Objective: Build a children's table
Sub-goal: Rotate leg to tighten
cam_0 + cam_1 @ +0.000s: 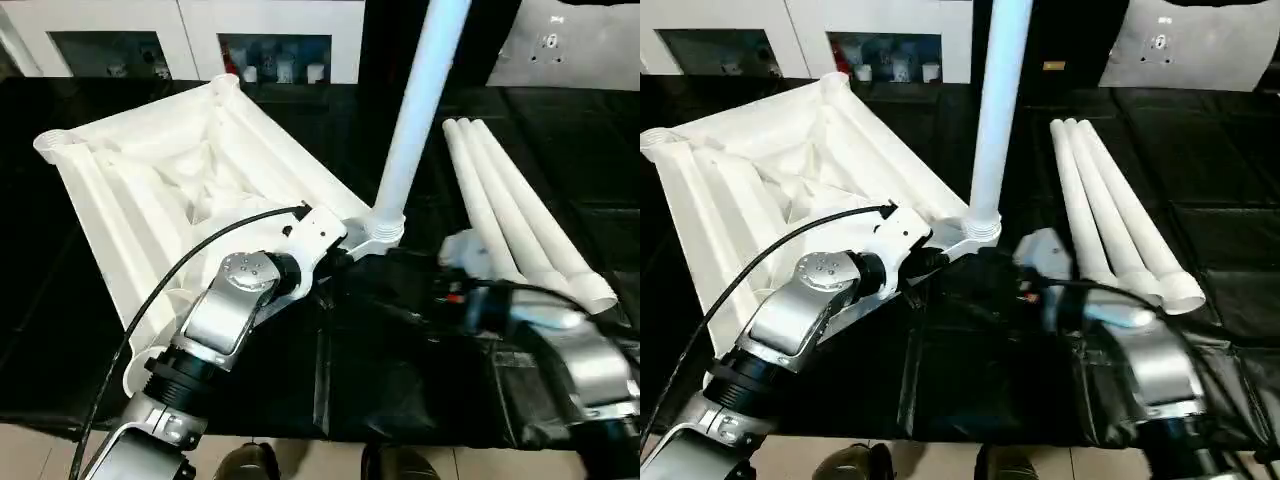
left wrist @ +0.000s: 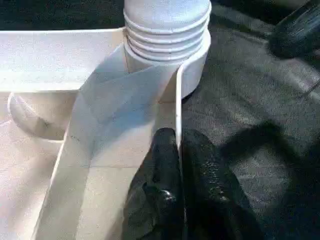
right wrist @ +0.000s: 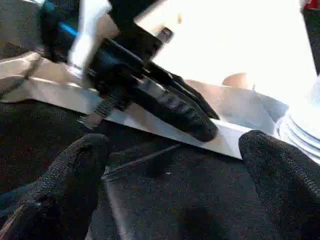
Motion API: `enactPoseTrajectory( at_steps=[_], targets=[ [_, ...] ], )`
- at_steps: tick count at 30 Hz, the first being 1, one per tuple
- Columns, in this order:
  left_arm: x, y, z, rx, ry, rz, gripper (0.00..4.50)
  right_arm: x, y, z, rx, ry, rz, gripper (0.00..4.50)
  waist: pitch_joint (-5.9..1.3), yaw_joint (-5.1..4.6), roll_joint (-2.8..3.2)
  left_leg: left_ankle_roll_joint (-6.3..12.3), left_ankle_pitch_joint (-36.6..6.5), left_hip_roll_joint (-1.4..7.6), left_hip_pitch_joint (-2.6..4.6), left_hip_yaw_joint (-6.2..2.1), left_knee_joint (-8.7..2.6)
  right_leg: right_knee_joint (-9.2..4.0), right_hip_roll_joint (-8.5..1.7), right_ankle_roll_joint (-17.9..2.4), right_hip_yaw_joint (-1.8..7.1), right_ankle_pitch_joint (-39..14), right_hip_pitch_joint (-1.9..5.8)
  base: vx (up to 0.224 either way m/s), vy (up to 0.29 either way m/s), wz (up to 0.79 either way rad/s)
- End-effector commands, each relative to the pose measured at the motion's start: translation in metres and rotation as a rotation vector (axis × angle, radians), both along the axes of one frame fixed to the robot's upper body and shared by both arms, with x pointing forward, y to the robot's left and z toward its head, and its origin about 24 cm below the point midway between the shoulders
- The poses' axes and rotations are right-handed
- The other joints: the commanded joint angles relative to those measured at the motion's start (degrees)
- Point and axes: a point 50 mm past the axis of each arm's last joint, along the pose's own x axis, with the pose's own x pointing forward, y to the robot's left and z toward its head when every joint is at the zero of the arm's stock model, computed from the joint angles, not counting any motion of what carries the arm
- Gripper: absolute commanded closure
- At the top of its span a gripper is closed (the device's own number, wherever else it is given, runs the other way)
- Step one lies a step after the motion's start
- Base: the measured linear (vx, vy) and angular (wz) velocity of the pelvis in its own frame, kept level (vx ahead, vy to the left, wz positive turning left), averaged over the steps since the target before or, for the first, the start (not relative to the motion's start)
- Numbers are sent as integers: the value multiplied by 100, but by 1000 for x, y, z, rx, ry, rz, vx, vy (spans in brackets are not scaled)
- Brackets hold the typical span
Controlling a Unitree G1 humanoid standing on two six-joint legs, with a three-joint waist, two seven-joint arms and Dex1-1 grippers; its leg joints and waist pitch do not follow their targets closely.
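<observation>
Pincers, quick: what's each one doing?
Left pincer: shut on the upturned white plastic tabletop's side wall.
Right pincer: open, holding nothing.

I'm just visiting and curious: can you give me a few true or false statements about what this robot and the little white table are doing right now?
1. The table top lies upside down, ribs showing. True.
2. All four legs are fitted. False: one leg stands in a corner socket; three loose legs lie side by side on the black table.
3. The left hand pinches the table top's side wall near that socket. True.
4. The right hand grips a loose leg. False: it is open and holds nothing.
5. The loose legs lie to the robot's right of the table top. True.
</observation>
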Motion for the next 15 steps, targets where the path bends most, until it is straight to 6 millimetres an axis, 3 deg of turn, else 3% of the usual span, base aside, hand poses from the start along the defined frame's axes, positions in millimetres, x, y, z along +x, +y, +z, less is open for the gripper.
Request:
enactPoseTrajectory(
  at_steps=[1,3,7,12,13,14,15],
  targets=[
    [6,3,27,-51,-107,13,392,3,2,1,-21,-16,-14,0,-522,41,-85,917,-276,273,81,-146,-304,-380,-433,-1478,240,-499,398,0,0,0],
    [8,19,36,-49,-141,39,392,4,4,-1,-44,3,-39,0,-485,46,-92,914,-357,275,70,-151,-320,-388,-439,-1472,236,-598,396,0,0,0],
    [3,44,47,-3,-170,58,392,7,13,-3,-60,-24,-56,0,-453,32,-48,744,-544,288,101,-154,-345,-412,-436,-1336,245,-940,364,0,0,0],
    [-9,72,48,138,-168,85,392,14,26,-6,-48,-42,-113,0,-448,-12,-19,648,-515,290,93,-164,-368,-372,-433,-1412,253,-750,351,0,0,0],
    [-9,72,48,138,-168,85,392,14,26,-6,-48,-42,-113,0,-451,-2,-3,624,-550,300,119,-160,-367,-369,-434,-1422,254,-758,337,0,0,0],
    [-14,85,50,174,-146,106,392,20,29,-1,-20,-62,-128,0,-454,12,10,571,-586,303,144,-154,-366,-359,-440,-1458,262,-728,335,0,0,0],
    [-16,87,50,180,-142,108,392,21,29,0,-15,-65,-130,0,-439,0,7,574,-559,296,112,-161,-381,-358,-436,-1461,259,-724,347,0,0,0]
  ],
)
